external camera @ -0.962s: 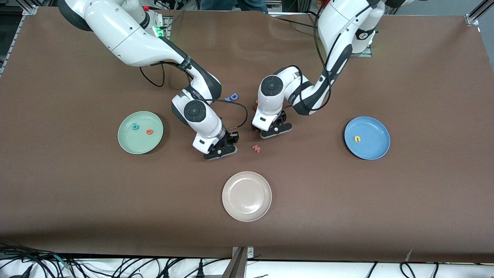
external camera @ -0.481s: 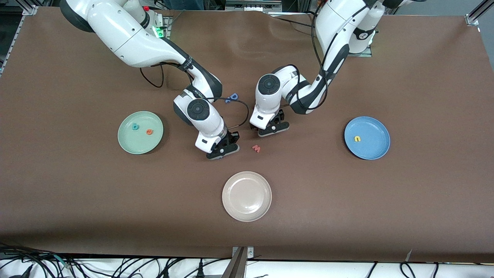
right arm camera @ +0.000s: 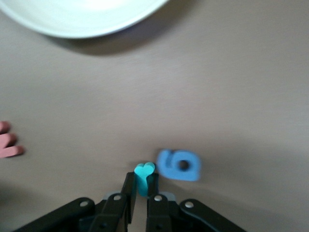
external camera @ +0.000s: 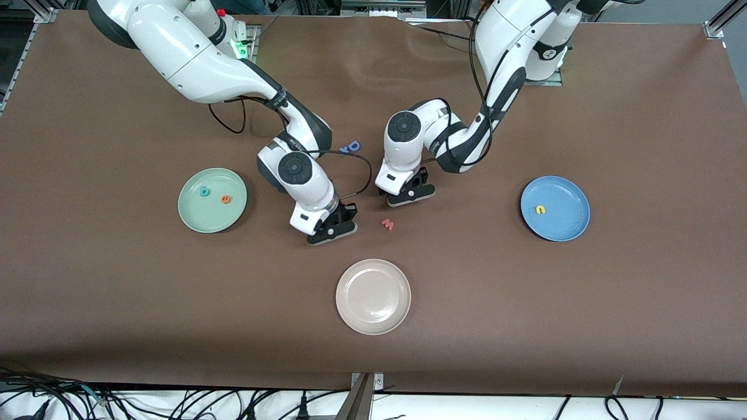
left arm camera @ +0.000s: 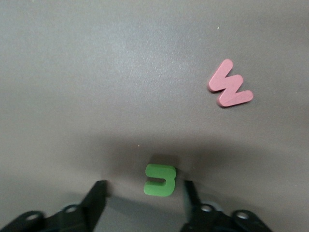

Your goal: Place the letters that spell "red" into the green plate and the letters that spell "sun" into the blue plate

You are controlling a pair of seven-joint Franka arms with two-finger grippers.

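The small teal "r" point(right arm camera: 144, 178) stands pinched between the fingers of my right gripper point(right arm camera: 143, 182), which is shut on it low over the table point(external camera: 331, 228). An olive-green "u" point(left arm camera: 160, 180) lies flat on the cloth between the spread fingers of my left gripper point(left arm camera: 143, 189), closer to one finger, which it may touch. That gripper point(external camera: 409, 196) is down at the table's middle. The green plate point(external camera: 192, 217) holds a teal "d" point(external camera: 204, 191) and an orange "e" point(external camera: 225, 199). In the blue plate point(external camera: 567, 224) lies a yellow "n" point(external camera: 541, 209).
A salmon "w" point(external camera: 387, 224) lies between the two grippers. A blue "g" point(right arm camera: 179, 165) sits right beside the held "r". A blue capital "D" point(external camera: 352, 146) lies nearer the robots' bases. The cream plate point(external camera: 373, 296) stands nearer the front camera.
My right gripper has shut on the teal "r". My left gripper has shifted slightly toward the right arm's end, and its fingers have drawn in around the "u".
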